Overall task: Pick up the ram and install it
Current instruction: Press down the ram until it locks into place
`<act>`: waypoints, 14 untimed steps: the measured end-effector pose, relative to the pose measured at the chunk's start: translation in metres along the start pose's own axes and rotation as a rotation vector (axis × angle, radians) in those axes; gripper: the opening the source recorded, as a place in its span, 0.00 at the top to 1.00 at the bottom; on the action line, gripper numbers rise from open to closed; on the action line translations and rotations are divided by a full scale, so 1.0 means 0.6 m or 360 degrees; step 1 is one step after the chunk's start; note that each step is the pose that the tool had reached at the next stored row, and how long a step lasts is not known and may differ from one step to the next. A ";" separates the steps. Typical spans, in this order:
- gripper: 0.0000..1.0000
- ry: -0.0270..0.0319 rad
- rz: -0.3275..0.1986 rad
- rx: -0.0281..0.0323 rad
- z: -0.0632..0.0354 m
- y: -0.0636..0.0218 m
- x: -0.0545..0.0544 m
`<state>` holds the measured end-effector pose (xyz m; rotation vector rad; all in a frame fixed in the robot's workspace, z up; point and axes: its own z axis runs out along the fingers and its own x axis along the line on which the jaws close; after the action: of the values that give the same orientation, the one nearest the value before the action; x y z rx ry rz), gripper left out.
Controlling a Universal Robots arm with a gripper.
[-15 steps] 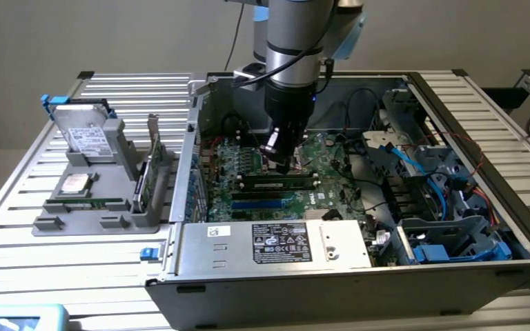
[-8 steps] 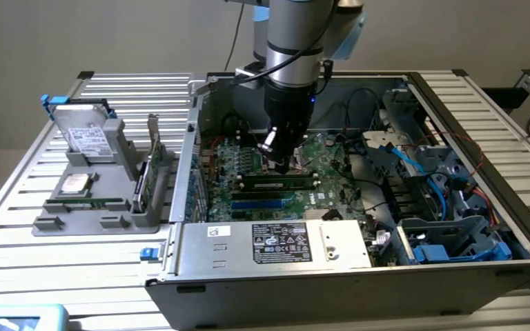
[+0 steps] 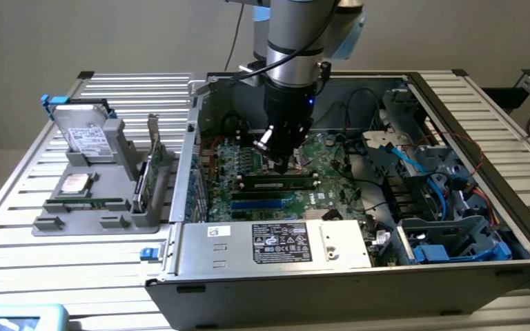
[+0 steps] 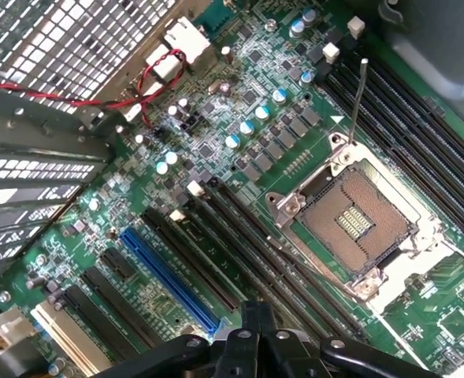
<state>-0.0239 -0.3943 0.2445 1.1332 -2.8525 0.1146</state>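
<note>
The ram [image 3: 279, 183] sits in the motherboard [image 3: 246, 165] directly beneath the gripper [image 3: 281, 167]; finger state unclear.

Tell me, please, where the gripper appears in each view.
Exterior view: the gripper hangs inside the open computer case, directly over the ram.
Wrist view: the gripper is over the long black slots, near the blue slot.
Shared landmark: the green motherboard.
</note>
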 end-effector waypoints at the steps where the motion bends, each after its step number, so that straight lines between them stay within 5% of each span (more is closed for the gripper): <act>1: 0.89 0.00009 0.0022 -0.00021 0.000 0.000 0.000; 9: 0.89 0.00049 0.0175 -0.00133 0.000 0.000 0.000; 14: 0.89 -0.00030 0.0246 -0.00052 0.000 0.000 0.000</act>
<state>-0.0239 -0.3943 0.2445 0.9116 -2.9376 0.1171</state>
